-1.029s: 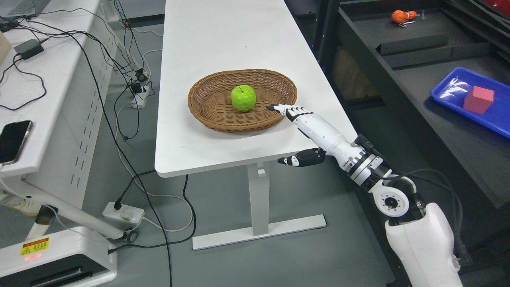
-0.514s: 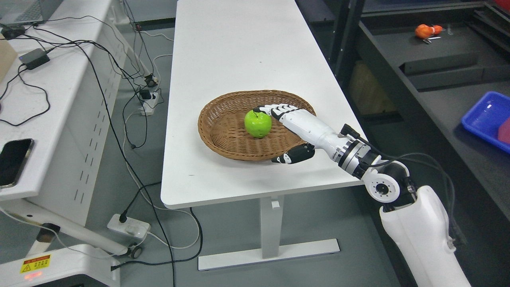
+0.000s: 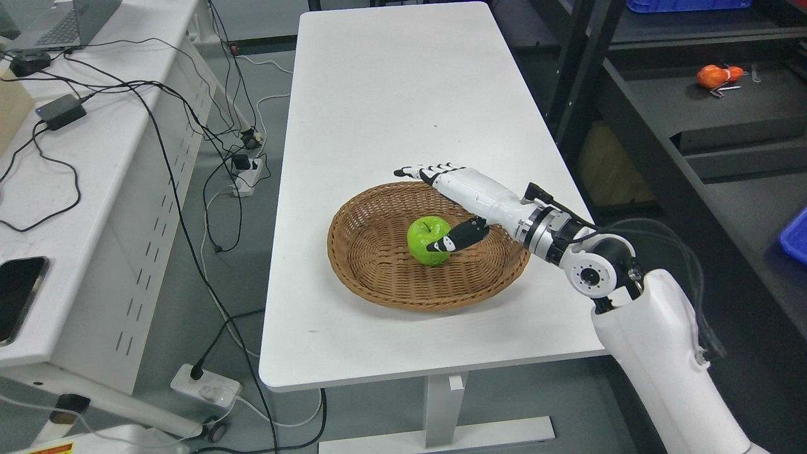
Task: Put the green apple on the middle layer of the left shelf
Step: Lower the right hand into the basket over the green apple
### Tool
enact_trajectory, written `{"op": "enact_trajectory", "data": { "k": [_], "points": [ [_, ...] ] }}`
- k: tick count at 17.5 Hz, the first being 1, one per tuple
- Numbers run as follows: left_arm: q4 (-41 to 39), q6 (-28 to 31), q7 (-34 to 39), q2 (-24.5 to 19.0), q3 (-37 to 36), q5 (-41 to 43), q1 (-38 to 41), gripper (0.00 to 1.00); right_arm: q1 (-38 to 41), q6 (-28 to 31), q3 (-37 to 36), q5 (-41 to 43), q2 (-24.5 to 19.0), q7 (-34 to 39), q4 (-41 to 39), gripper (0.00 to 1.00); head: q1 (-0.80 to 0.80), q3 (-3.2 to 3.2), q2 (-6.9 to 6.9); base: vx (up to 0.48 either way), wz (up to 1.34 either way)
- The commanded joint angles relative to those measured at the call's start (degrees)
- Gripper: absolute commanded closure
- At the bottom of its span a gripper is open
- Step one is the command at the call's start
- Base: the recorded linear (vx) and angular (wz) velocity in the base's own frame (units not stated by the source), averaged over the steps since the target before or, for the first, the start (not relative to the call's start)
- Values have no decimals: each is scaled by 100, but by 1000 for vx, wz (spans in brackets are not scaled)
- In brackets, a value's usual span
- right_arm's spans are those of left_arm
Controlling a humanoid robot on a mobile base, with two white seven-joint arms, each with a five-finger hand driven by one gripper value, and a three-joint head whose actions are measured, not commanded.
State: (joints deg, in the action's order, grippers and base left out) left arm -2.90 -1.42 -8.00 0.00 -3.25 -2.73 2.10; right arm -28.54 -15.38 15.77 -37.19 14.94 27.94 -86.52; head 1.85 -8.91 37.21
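A green apple (image 3: 425, 238) sits in the middle of an oval wicker basket (image 3: 378, 277) on the white table (image 3: 378, 107). My right hand (image 3: 432, 205) reaches in from the right, open. Its straight fingers (image 3: 419, 171) stretch over the basket's far rim, beyond the apple. Its dark thumb (image 3: 457, 236) lies against the apple's near right side. The hand holds nothing. The left arm is out of view. A dark shelf unit (image 3: 725, 120) stands to the right of the table.
A small orange object (image 3: 717, 75) lies on the dark shelf at the right. A blue tray's corner (image 3: 795, 236) shows at the right edge. A white bench (image 3: 69, 164) at the left carries cables, a phone and a laptop. Cables and power strips lie on the floor.
The camera has moved, so the whole picture shifted down and right. My right hand has advanced over the basket; the fingers now reach past the apple and the thumb has come up against it.
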Motion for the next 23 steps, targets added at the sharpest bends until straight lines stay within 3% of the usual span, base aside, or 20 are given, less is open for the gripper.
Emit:
{"op": "enact_trajectory", "data": {
  "k": [1,5,11,17,23],
  "points": [
    [0,-7,0,-100,0,0,1,0,-65,-175,673,-254,324,19,733,1,0,0,0,159,-284],
    [0,1,0,-100,0,0,1,0,59,-598,953,-236,755,27,724,1,0,0,0,138,-226],
    [0,1,0,-100,0,0,1,0,112,-702,1077,-175,729,63,706,0,0,0,0,116,-96],
    [0,1,0,-100,0,0,1,0,77,-1686,1042,264,852,229,575,0,0,0,0,55,-26],
    [0,1,0,-100,0,0,1,0,24,-1679,1077,265,800,273,566,0,0,0,0,21,0]
  ]
}}
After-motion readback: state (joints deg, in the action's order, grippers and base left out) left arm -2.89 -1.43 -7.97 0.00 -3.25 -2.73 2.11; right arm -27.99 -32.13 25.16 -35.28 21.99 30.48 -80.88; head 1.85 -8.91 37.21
